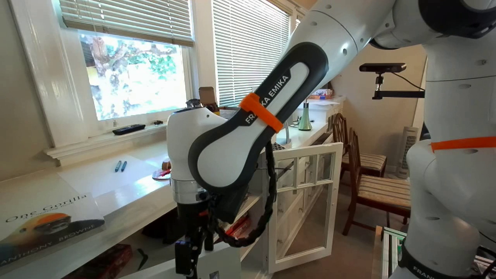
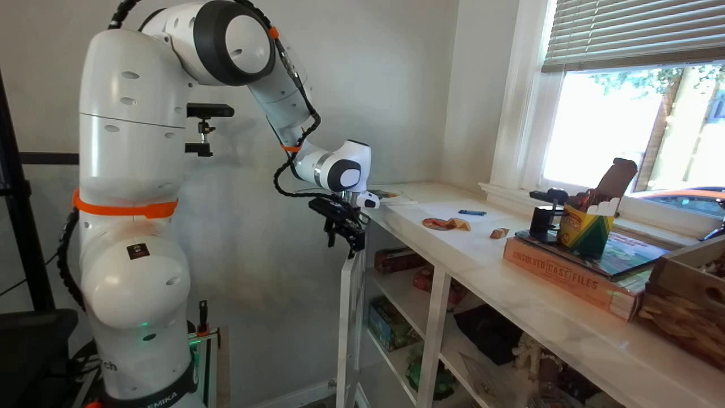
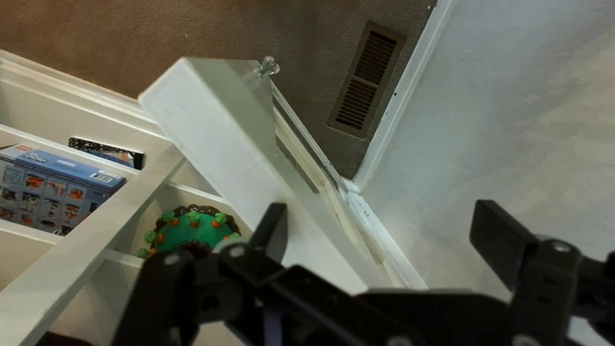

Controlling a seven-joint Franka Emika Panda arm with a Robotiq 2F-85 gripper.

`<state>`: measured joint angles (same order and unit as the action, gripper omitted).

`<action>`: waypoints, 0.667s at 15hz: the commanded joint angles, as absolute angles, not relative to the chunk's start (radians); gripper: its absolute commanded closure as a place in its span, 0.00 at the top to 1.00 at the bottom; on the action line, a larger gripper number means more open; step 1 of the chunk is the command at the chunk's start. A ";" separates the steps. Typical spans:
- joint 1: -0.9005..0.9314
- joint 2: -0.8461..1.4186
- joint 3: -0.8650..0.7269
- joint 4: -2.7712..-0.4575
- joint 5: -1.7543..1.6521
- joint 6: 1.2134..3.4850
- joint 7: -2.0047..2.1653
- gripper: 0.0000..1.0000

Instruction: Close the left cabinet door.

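The left cabinet door is white and framed. It stands open, jutting out from the cabinet, in an exterior view (image 2: 346, 328). Only its top part shows at the bottom of an exterior view (image 1: 224, 261). In the wrist view its broad white top edge (image 3: 230, 154) runs diagonally, with a clear knob (image 3: 269, 66) at its outer end. My gripper (image 3: 382, 223) is open and empty, pointing down at the door's top. One finger overlaps the top edge, the other is over the wall side; I cannot tell if they touch. The gripper also shows in both exterior views (image 1: 197, 257) (image 2: 342, 245).
The matching right door (image 1: 310, 185) also stands open farther along. A pale wall (image 3: 519, 110) is close to the left door's outer side. Open shelves hold a green toy (image 3: 197, 233) and a blue box (image 3: 53, 185). The countertop (image 2: 476, 252) carries books and small items.
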<state>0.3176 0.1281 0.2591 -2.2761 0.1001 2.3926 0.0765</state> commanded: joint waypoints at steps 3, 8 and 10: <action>0.302 0.129 0.257 -2.300 0.049 2.377 0.078 1.00; 0.305 0.127 0.235 -2.306 -0.067 2.356 0.157 1.00; 0.303 0.129 0.225 -2.303 -0.114 2.341 0.194 1.00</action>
